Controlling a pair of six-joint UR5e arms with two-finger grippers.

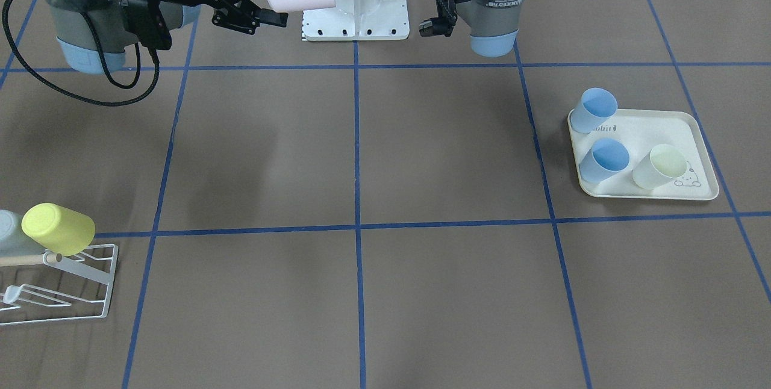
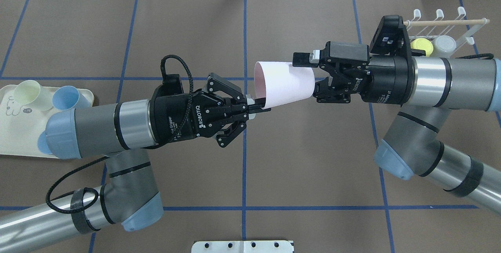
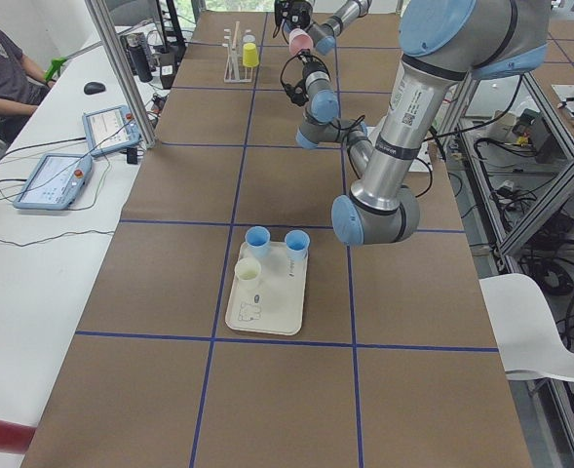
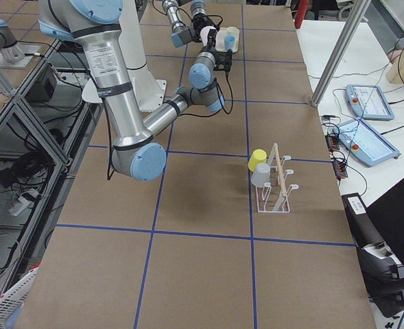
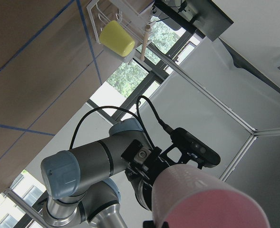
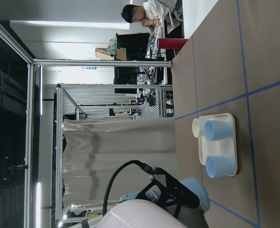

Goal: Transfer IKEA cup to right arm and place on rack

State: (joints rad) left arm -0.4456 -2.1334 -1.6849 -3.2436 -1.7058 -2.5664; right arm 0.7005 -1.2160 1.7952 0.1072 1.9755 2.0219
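Pink cup [image 2: 283, 84] lies on its side in mid-air over the middle of the table [image 2: 274, 167], well apart from the rack [image 2: 467, 29]. Left gripper [image 2: 256, 108] is pinched tight on the cup's rim. Right gripper [image 2: 305, 76] is spread wide, straddling the cup's base; contact unclear.

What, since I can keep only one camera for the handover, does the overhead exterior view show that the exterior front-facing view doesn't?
Only overhead: the left gripper pinching the pink cup by its rim, and the right gripper with fingers straddling the cup's base, both uncropped. Only front-facing: the whole tray with its three cups unobstructed, and the wire base of the rack. Both: the pink cup held between the arms, and the yellow cup on the rack.
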